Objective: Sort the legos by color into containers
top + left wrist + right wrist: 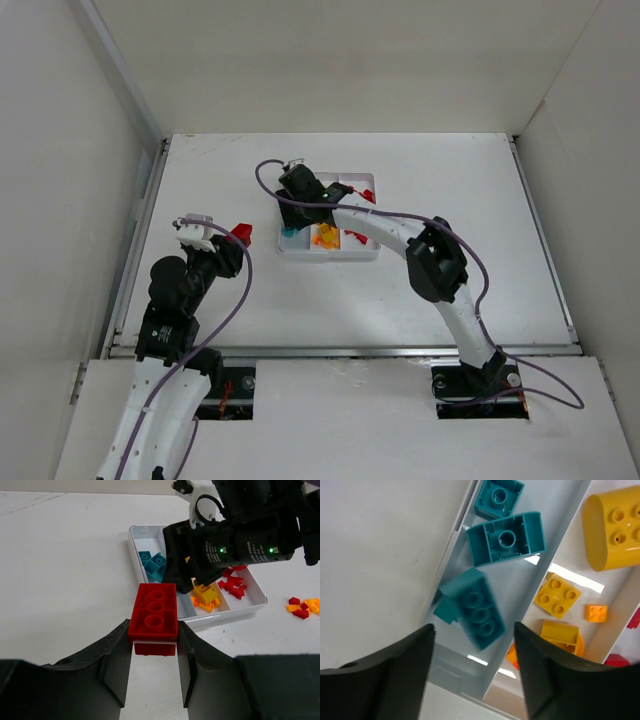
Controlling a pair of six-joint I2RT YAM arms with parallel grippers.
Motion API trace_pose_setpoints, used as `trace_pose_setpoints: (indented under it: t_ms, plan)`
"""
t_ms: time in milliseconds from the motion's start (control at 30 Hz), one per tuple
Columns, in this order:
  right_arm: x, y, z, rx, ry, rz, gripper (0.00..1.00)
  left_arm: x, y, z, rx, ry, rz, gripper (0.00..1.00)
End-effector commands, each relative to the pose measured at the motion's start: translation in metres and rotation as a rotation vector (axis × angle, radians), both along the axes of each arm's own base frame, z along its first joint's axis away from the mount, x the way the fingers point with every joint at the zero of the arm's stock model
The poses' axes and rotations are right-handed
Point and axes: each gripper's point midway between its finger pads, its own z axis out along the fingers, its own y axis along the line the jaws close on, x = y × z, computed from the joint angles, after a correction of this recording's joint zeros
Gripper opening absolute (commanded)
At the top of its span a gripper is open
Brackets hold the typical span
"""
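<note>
White tray [235, 613], teal bricks [505, 539] in left compartment, yellow bricks [557, 596] in middle, red bricks [232, 586] in right, right gripper [472, 630] open, empty, over the teal, left gripper [154, 630] clamped on big red brick [154, 607] left of tray
</note>
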Motion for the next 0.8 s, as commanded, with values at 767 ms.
trace_pose_setpoints:
  t_ms: [767]
  plan:
    - [-0.193, -0.052, 0.192, 0.329, -0.396, 0.872, 1.0, -0.089, -0.089, 0.075, 0.183, -0.492, -0.768, 0.0]
